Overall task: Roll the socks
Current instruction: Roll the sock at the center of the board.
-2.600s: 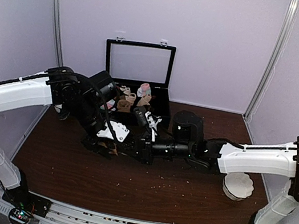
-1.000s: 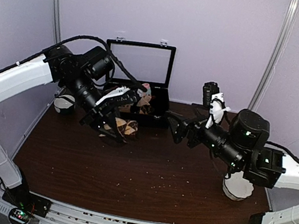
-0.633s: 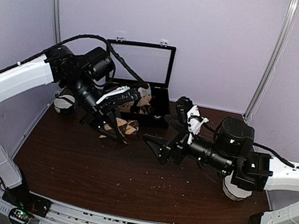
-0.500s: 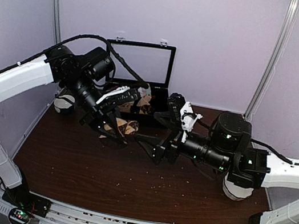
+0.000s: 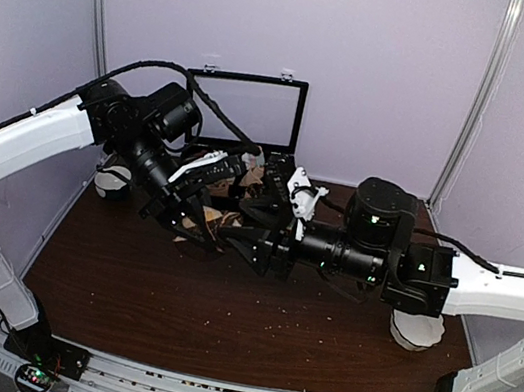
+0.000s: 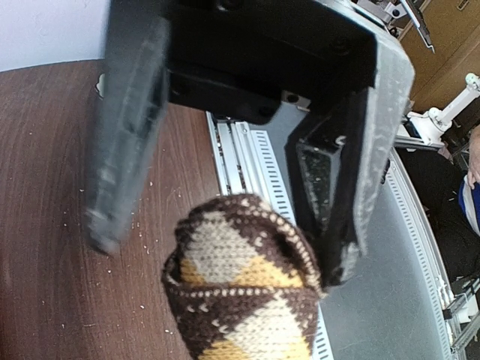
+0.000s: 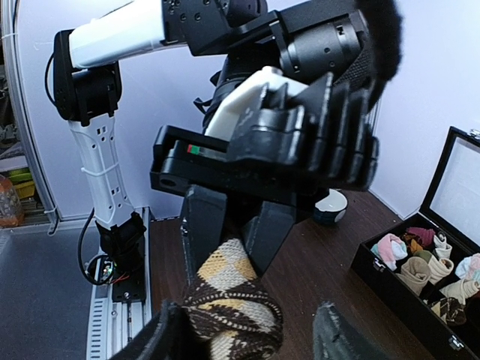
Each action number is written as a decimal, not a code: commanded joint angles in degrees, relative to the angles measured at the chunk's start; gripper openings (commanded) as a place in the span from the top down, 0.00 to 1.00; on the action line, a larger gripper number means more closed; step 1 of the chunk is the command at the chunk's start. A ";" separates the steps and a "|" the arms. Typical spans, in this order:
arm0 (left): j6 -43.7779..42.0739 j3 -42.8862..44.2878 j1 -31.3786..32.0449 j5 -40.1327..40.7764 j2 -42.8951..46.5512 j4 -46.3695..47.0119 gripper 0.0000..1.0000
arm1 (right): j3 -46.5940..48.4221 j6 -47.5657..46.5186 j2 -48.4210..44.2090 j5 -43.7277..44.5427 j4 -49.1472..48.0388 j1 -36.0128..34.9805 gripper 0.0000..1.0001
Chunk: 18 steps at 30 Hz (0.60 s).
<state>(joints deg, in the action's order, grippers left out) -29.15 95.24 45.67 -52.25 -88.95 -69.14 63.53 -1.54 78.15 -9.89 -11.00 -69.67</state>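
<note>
Your socks already look rolled up. They are one fat little bundle, brown with yellow and cream diamonds, and I see no long loose end hanging down. So I think most of the job is done.

The bundle is up in the air, over the left middle of the table, not lying on it. Your left gripper is pinched on the top of it, with one finger on each side of the cloth.

Your right gripper has its fingers apart. One finger sits on each side of the bundle, low down. There is a gap on one side, so it is not squeezing the socks yet.

What is left, I think, is to take hold with the right one, tuck or snug the roll so it stays shut, and then put it down. I cannot see the back of the bundle, so I cannot tell if the end is tucked in.

Look at what is around you. A black case stands open at the back of the table, with small rolled socks in it, pink, white and tan. A white bowl sits on the right, partly under your right arm. Another bowl is on the left by the wall.

The tight spot is the middle. Both grippers are very close together there, so the fingers could bump each other.
</note>
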 commanded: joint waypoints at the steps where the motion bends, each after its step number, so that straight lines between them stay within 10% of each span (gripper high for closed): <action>1: 0.34 0.35 -0.49 -1.03 0.00 0.62 1.00 | 2.81 1.49 2.13 -3.04 2.80 -0.07 0.48; 6: -1.31 1.03 -0.49 -1.73 -0.17 -1.02 1.00 | 4.38 3.18 4.72 -3.86 2.57 0.14 0.59; 11: -2.94 1.95 -0.49 0.15 0.27 -1.73 1.00 | 7.00 6.58 7.05 -4.99 3.97 1.27 0.97; 18: -6.53 0.97 -0.41 12.23 2.81 -0.20 0.60 | 5.99 19.28 7.19 -0.59 1.79 4.48 1.00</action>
<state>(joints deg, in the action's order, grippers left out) -31.48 95.35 44.60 -46.76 -88.86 -72.16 69.38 8.03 84.99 -13.47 -7.70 -68.05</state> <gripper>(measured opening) 0.375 0.063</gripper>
